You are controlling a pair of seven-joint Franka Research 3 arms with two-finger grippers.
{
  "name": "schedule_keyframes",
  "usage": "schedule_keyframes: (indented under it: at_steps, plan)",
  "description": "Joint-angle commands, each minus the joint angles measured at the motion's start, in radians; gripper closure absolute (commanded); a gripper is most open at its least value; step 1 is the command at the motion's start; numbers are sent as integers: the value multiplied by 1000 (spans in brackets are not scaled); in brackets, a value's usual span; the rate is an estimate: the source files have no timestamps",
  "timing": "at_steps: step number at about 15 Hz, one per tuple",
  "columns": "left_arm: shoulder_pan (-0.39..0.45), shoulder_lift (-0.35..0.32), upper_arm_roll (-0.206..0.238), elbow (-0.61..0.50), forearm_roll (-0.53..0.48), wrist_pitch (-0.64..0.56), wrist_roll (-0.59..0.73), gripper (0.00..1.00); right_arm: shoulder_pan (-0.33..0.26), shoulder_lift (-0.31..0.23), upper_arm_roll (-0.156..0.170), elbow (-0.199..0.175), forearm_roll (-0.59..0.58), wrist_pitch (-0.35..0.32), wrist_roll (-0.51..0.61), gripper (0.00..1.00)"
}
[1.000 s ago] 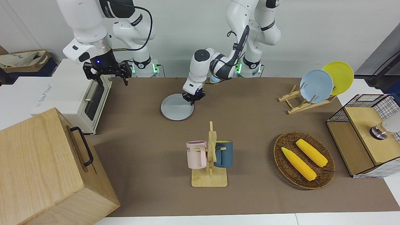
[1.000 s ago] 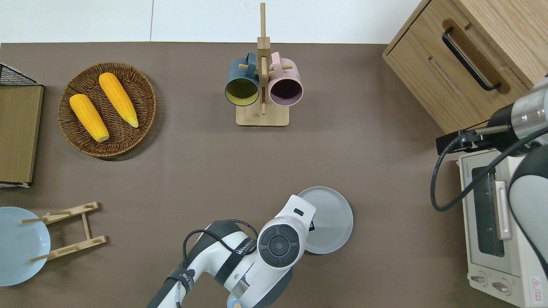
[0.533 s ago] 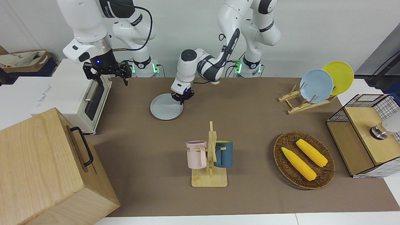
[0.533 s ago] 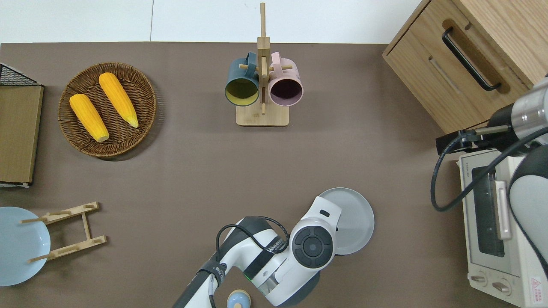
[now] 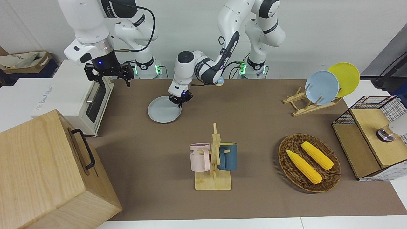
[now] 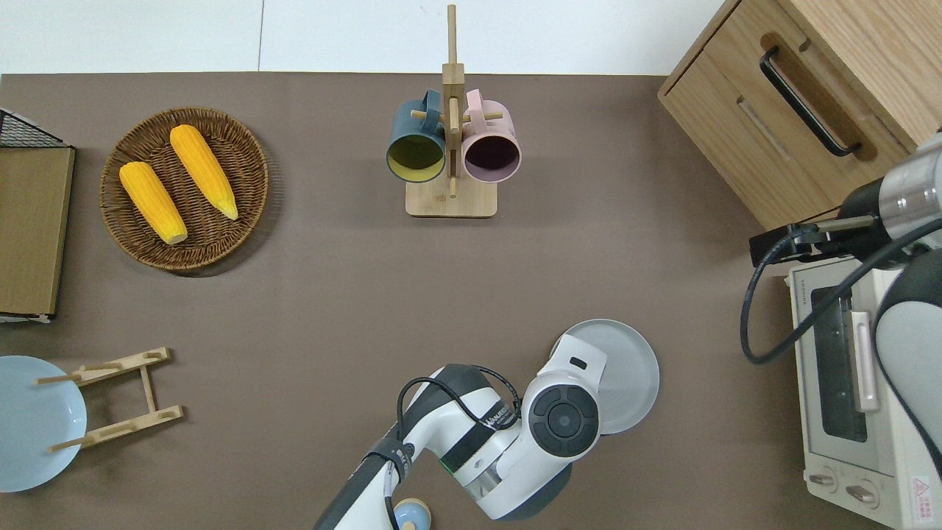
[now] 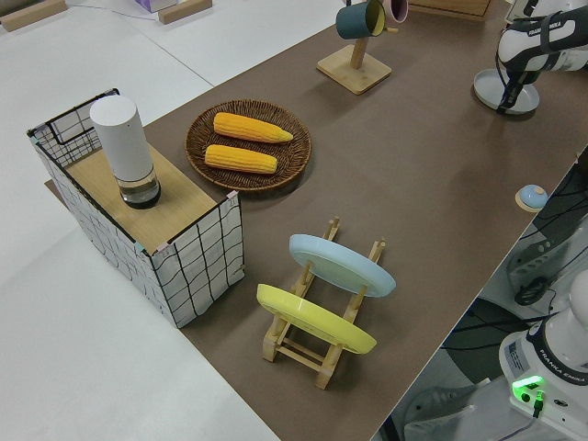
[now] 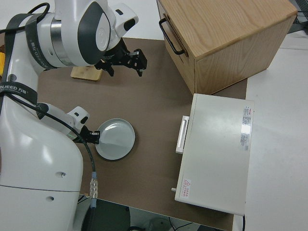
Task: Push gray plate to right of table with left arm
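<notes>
The gray plate [image 5: 162,110] [image 6: 627,368] [image 8: 115,140] lies flat on the brown table [image 5: 254,105], about halfway between the mug rack and the toaster oven and closer to the robots than the mug rack. My left gripper [image 5: 179,101] [image 8: 92,137] points down with its fingers shut, its tips on the plate's rim at the side toward the left arm's end. In the overhead view the left wrist [image 6: 565,412] hides the fingers and part of the plate. The right gripper [image 5: 109,75] is parked, its fingers spread open.
A white toaster oven [image 5: 92,101] and a wooden cabinet [image 5: 47,171] stand at the right arm's end. A mug rack [image 5: 213,162] stands mid-table. A basket of corn [image 5: 310,162], a plate rack [image 5: 321,87] and a wire box [image 5: 372,140] fill the left arm's end.
The left gripper has swept toward the right arm's end, sliding the gray plate along with it toward the toaster oven. The right arm has not moved.
</notes>
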Motion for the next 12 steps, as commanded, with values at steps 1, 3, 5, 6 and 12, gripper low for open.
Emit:
schedule_keyframes:
  at_steps: [1, 3, 5, 6, 12]
  plan:
    - [-15, 30, 12, 30, 26, -21, -26, 795, -1, -6, 0, 3, 7, -11, 3, 17]
    - [-15, 28, 14, 31, 26, -22, -26, 281, -1, -6, 0, 1, 7, -11, 3, 17]
    - [-13, 28, 18, 56, 26, -50, -26, 71, -1, -6, 0, 1, 7, -11, 3, 17]
    - [-13, 28, 20, 71, 26, -73, -26, 9, -1, -6, 0, 1, 7, -11, 3, 17]
    - [-10, 28, 23, 82, 28, -88, -23, 9, -1, -6, 0, 1, 7, -11, 3, 17]
